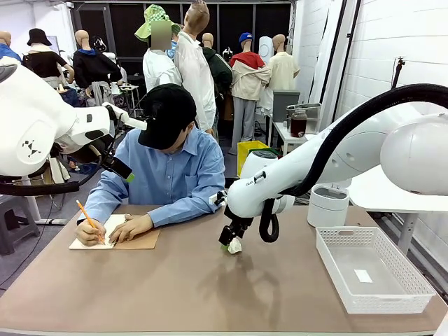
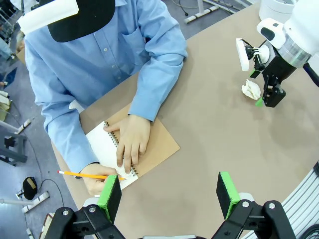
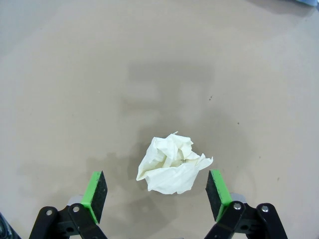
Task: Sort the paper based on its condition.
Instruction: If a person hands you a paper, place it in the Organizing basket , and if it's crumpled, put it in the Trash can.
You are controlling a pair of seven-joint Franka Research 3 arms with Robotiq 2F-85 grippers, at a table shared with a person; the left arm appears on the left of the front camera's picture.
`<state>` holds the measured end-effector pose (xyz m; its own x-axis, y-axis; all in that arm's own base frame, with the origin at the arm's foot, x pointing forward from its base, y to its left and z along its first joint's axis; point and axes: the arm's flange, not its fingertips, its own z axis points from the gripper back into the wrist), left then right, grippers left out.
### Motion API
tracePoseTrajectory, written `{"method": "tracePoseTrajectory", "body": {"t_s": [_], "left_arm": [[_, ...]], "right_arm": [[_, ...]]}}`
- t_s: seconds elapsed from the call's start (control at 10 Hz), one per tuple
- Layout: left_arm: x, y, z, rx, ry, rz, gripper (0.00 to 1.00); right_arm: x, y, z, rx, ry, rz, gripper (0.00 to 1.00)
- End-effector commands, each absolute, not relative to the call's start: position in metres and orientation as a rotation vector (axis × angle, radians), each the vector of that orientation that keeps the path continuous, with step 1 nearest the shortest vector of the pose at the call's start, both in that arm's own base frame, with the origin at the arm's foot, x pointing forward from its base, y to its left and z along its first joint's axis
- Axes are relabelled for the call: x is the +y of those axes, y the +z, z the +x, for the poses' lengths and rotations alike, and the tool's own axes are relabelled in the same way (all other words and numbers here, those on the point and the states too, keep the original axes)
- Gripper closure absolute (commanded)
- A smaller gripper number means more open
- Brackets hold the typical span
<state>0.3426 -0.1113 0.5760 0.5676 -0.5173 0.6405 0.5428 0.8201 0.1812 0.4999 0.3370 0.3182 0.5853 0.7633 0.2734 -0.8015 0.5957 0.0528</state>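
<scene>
Right wrist view, entry one.

**Item:** the paper (image 3: 173, 165), a single sheet wadded into a loose white ball.

**Location:** on the bare tan table (image 3: 75, 74), near its middle. It is well apart from the white mesh basket (image 1: 413, 283) on the robot's right and from the notebook (image 1: 136, 241) that the person (image 1: 175, 171) writes in at the far left.

**Position relative to tool:** between the two green pads (image 3: 95, 191) of the right gripper (image 3: 156, 181), touching neither as far as can be seen.

**Condition of tool:** right gripper spread wide and holding nothing, poised just over the ball (front view shows it pointing down at the table with the wad at its tips).

**Second tool:** left gripper (image 2: 168, 195), likewise open and empty, raised well above the table near the person.

**Handling, estimated:**
- Very light.
- Soft and springy, likely to yield under pressure rather than resist.
- Matte, not slippery.
- Not fragile in any way that matters, since it is already creased.
- Loose flaps stick out at one side and could be pinched alone, leaving the wad to dangle or unfold.

**Recommended hold:** across the thickest part of the ball, with the pads centred on its bulk. The grip should sit low enough to catch the body and not merely the upper folds. A nearly full close is probably needed, as the wad will compress.

**Sorting class, judged:** crumpled.
</scene>
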Motion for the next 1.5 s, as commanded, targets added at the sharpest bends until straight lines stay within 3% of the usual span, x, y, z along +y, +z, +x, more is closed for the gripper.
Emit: {"method": "tracePoseTrajectory", "body": {"t_s": [0.0,0.3,0.4,0.5,0.6,0.9,1.1,1.4], "left_arm": [[-0.110,0.577,0.342,-0.742,-0.621,-0.037,0.00],[-0.110,0.577,0.342,-0.742,-0.621,-0.037,0.00],[-0.110,0.577,0.342,-0.742,-0.621,-0.037,0.00],[-0.110,0.577,0.342,-0.742,-0.621,-0.037,0.00],[-0.110,0.577,0.342,-0.742,-0.621,-0.037,0.00],[-0.110,0.577,0.342,-0.742,-0.621,-0.037,0.00],[-0.110,0.577,0.342,-0.742,-0.621,-0.037,0.00],[-0.110,0.577,0.342,-0.742,-0.621,-0.037,0.00]], "right_arm": [[0.342,0.315,0.511,-0.198,0.908,0.168,0.00],[0.342,0.310,0.517,-0.172,0.905,0.175,0.00],[0.342,0.308,0.519,-0.167,0.902,0.180,0.05],[0.342,0.308,0.520,-0.165,0.897,0.179,0.20],[0.342,0.307,0.520,-0.163,0.891,0.177,0.29],[0.342,0.306,0.522,-0.149,0.888,0.184,0.29],[0.342,0.306,0.522,-0.147,0.887,0.180,0.44],[0.342,0.306,0.523,-0.144,0.890,0.180,0.44]]}}
